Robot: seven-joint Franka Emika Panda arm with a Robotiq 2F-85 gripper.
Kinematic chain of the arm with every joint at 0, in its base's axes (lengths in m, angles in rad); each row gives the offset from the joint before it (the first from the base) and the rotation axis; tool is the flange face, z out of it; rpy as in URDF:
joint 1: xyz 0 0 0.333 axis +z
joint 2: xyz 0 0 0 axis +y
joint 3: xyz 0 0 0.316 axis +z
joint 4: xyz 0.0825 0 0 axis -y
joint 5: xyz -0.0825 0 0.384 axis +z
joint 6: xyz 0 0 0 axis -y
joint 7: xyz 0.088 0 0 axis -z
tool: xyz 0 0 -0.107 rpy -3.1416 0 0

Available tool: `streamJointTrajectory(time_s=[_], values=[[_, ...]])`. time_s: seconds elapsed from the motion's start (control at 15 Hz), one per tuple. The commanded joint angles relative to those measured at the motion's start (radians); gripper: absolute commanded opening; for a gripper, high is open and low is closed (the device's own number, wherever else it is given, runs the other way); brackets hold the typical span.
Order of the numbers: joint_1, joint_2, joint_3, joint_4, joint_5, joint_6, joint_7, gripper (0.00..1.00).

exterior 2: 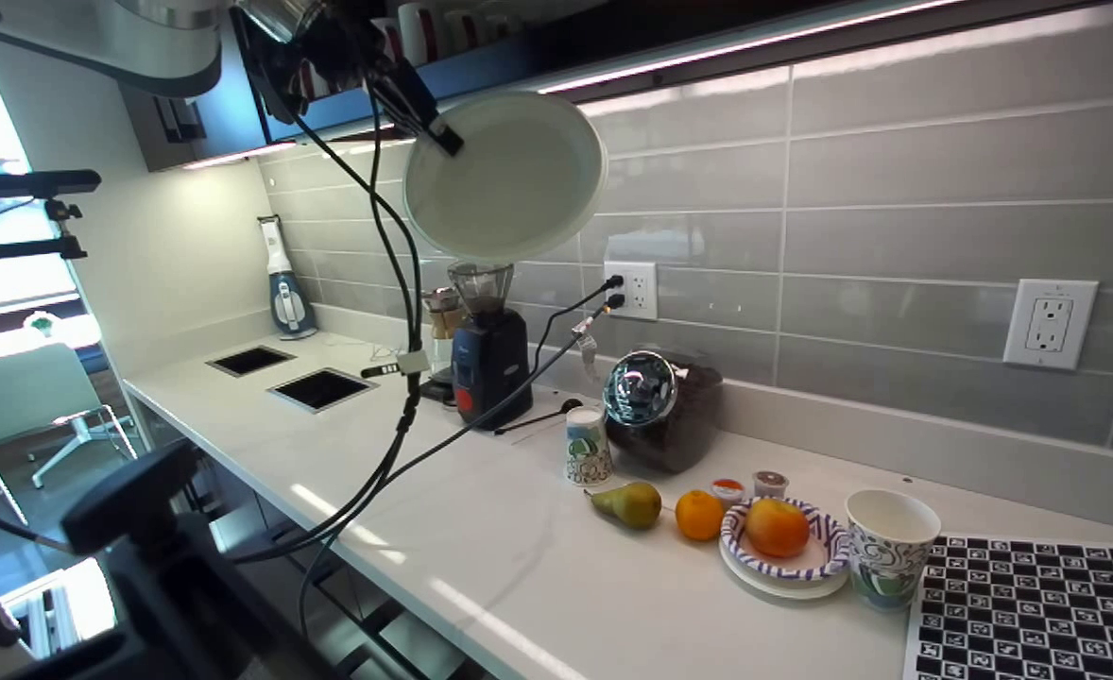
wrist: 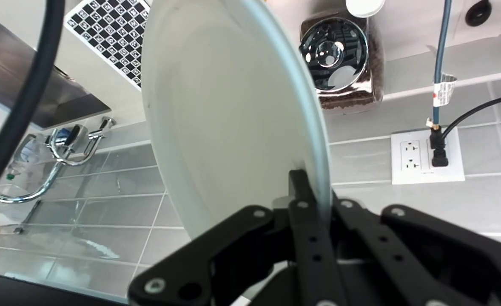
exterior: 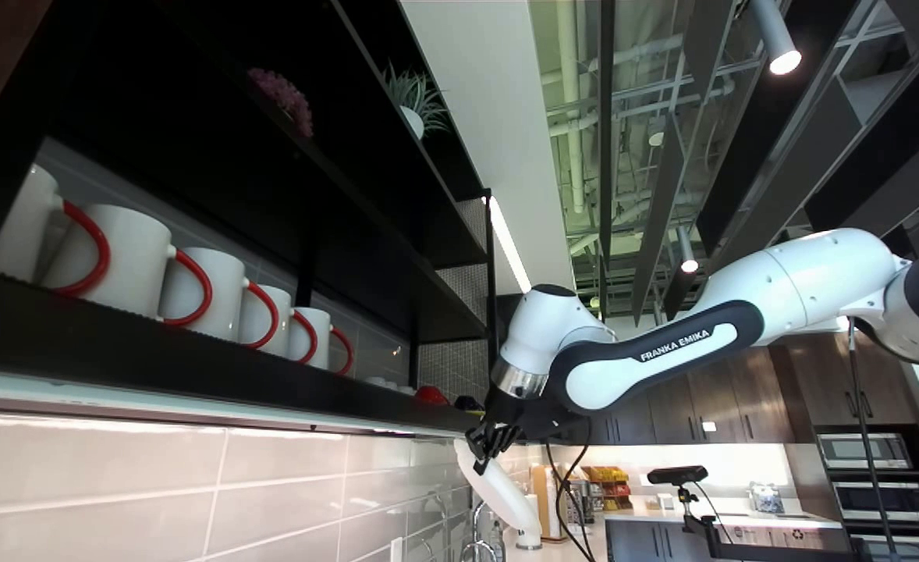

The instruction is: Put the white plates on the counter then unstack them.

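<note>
Kitchen, long white counter point(exterior 2: 462, 538), tiled wall point(exterior 2: 906, 236), chrome faucet point(wrist: 49, 179), coffee grinder point(exterior 2: 490, 359), shelved mugs point(exterior: 225, 293), stacked microwaves point(exterior: 881, 501)

In an exterior view, the gripper point(exterior 2: 445, 138) pinches a white plate point(exterior 2: 519, 184) by its rim at upper centre; the plate hangs tilted above the counter point(exterior 2: 519, 557), though whether a second one lies behind it cannot be made out. At lower right, a patterned bowl point(exterior 2: 828, 545) with a reddish fruit point(exterior 2: 777, 527) sits on a white dish point(exterior 2: 785, 590), between an orange point(exterior 2: 698, 516) and a paper cup point(exterior 2: 890, 557).
</note>
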Motion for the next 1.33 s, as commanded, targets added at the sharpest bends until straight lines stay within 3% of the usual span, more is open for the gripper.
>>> streamJointTrajectory(time_s=[0.0, 0.27, 0.47, 0.87, 1.27], values=[[-0.039, 0.098, 0.021, 0.031, 0.044, -0.115, -0.027, 0.01], [-0.052, 0.257, 0.004, 0.012, 0.006, -0.184, 0.011, 0.01], [-0.021, 0.377, -0.012, -0.005, 0.001, -0.214, -0.013, 0.01], [0.029, 0.527, -0.057, -0.037, -0.142, -0.114, 0.003, 0.01], [0.043, 0.636, -0.111, -0.015, -0.119, 0.039, -0.031, 0.01]])
